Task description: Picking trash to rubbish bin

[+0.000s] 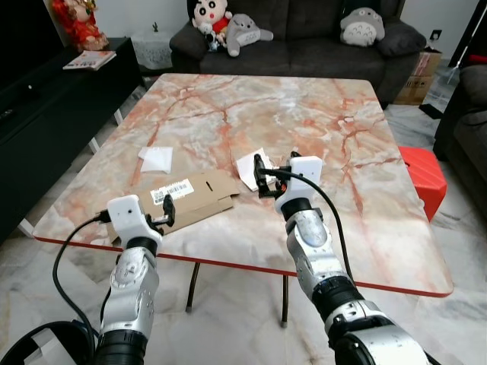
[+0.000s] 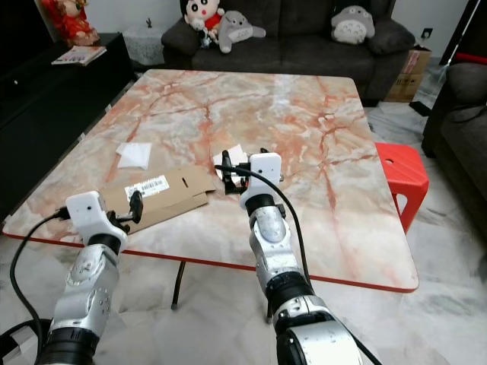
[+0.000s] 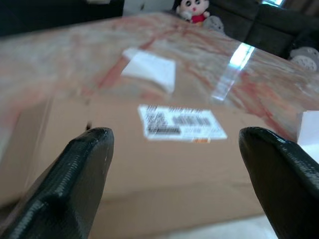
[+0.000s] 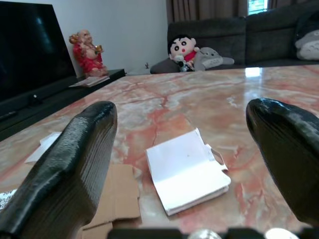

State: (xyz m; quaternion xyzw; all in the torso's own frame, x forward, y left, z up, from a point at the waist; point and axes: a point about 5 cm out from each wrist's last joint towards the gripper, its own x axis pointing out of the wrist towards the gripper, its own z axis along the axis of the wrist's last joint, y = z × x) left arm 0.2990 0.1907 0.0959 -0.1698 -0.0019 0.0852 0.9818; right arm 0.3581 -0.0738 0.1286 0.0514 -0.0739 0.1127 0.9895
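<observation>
Three trash pieces lie on the table (image 1: 342, 228): flattened cardboard box (image 1: 199, 196) at 7 o'clock, white folded paper (image 4: 187, 172) center, white tissue (image 1: 157, 159) at 9. Left end effector (image 1: 168, 211) and right end effector (image 1: 262, 176) spread apart, holding nothing.

A pink-veined marble worktop (image 1: 319, 114) with a red edge carries three things near its front left: a flattened cardboard box (image 1: 194, 195) with a barcode label, a white tissue (image 1: 156, 159) beyond it, and a folded white paper (image 1: 251, 167) just beside the box.
</observation>
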